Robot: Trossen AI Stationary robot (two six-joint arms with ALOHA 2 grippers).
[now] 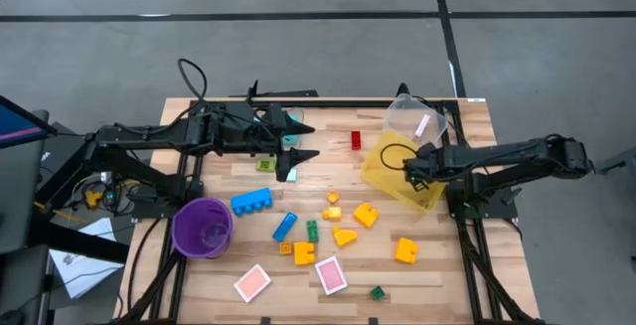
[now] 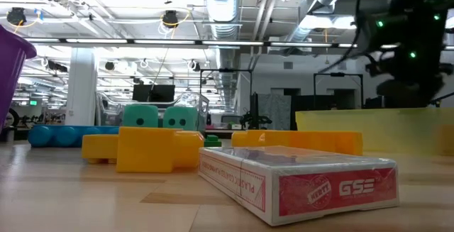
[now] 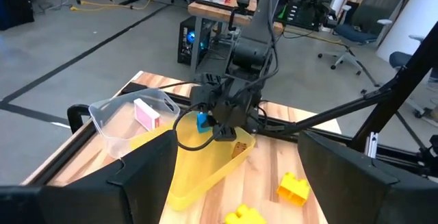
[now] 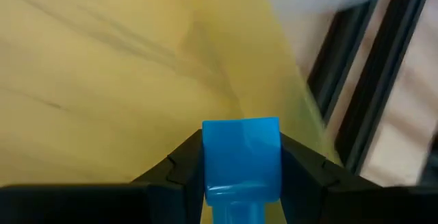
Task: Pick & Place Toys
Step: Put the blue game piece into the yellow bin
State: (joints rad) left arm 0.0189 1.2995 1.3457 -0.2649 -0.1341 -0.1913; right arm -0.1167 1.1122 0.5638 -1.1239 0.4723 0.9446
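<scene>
**Blue brick poised over the bin, most toys still on the table**

The right gripper (image 1: 409,173) hangs over the yellow plastic bin (image 1: 380,173) at the right side of the table, its fingers clamped on a small blue brick (image 4: 241,157) — the wrist view shows the brick pinched between both fingers with the bin's yellow floor below. The brick has not been let go. A pink card (image 3: 146,114) already lies in the clear container (image 3: 109,118) standing against the bin's far end; what else the bin holds cannot be told.

The left gripper (image 1: 298,150) waits over the far middle of the table, fingers apart and empty, with a cyan die (image 1: 290,173) just below it and a small green brick (image 1: 265,165) beside that.

Much is left, by the look of it. Spread across the middle and near side of the table are a long blue brick (image 1: 251,201), a slimmer blue one (image 1: 284,226), several yellow and orange bricks (image 1: 365,215), two green bricks, a red brick (image 1: 356,140) at the far side and two pink card packs (image 1: 331,274) near the front edge. The purple cup (image 1: 203,227) stands near left — not part of the job.
</scene>
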